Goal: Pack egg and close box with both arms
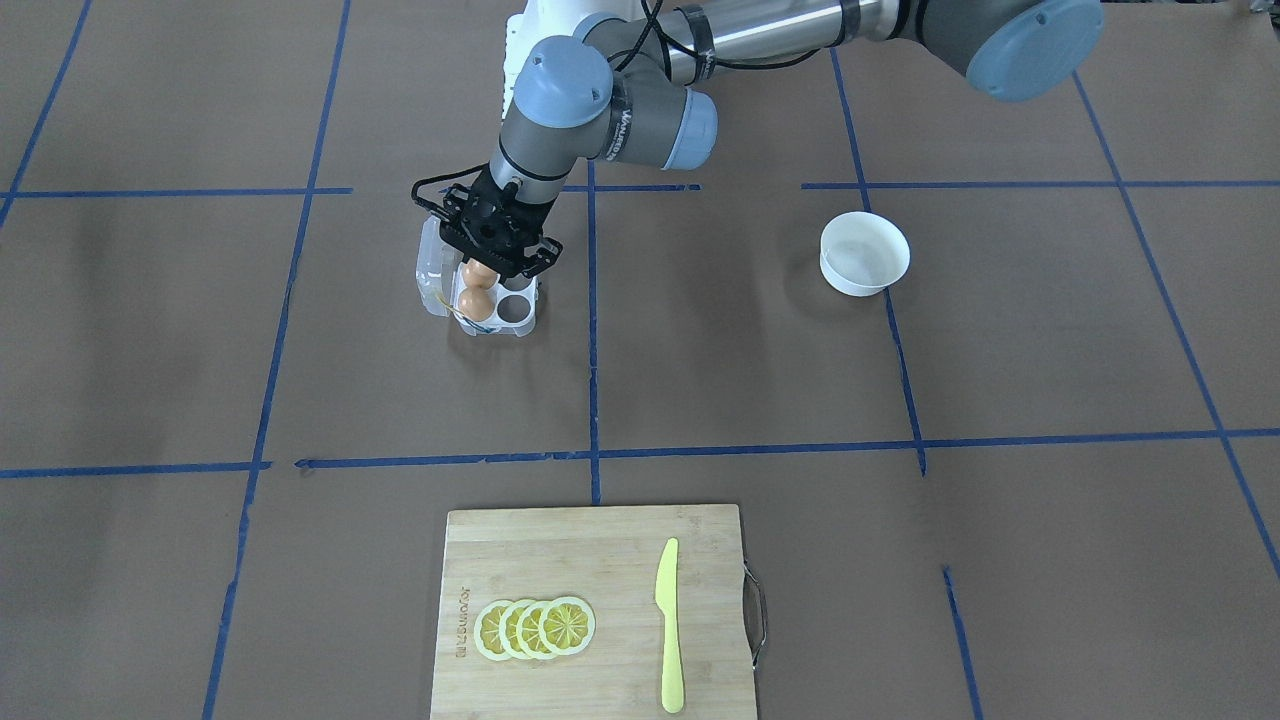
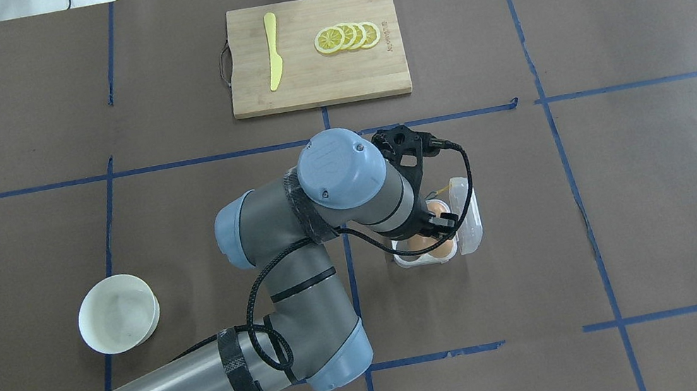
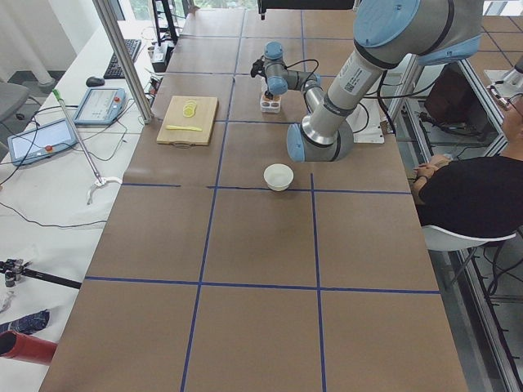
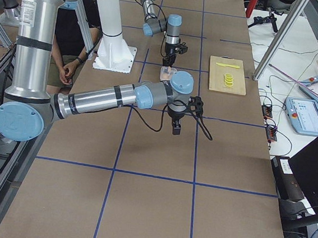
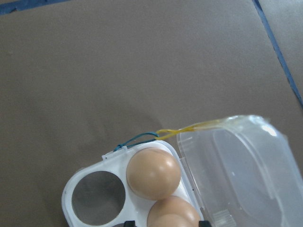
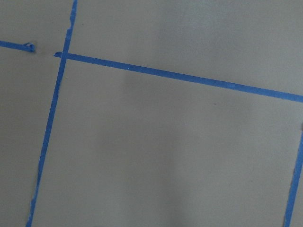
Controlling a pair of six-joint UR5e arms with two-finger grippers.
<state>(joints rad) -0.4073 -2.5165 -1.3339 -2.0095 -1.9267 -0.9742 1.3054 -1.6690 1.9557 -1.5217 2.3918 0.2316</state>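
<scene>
The clear box [image 1: 520,325] sits on the brown table with its lid [image 5: 236,175] swung open to one side. Two tan eggs sit in the cells beside the lid. The farther egg [image 5: 153,172] stands free. A third egg is held between my left gripper's fingertips, which show only at the wrist view's bottom edge. My left gripper [image 1: 492,258] hangs tilted over the box, jaws closed on that egg. The cell [image 5: 98,191] beside the free egg is empty. My right gripper [image 4: 176,131] hangs over bare table away from the box; I cannot tell whether it is open or closed.
A white bowl [image 1: 865,253] stands on the robot's left side of the table. A wooden cutting board [image 1: 590,540] at the far edge carries lemon slices [image 1: 535,628] and a yellow knife [image 1: 668,625]. A seated person [image 3: 466,188] is beside the table.
</scene>
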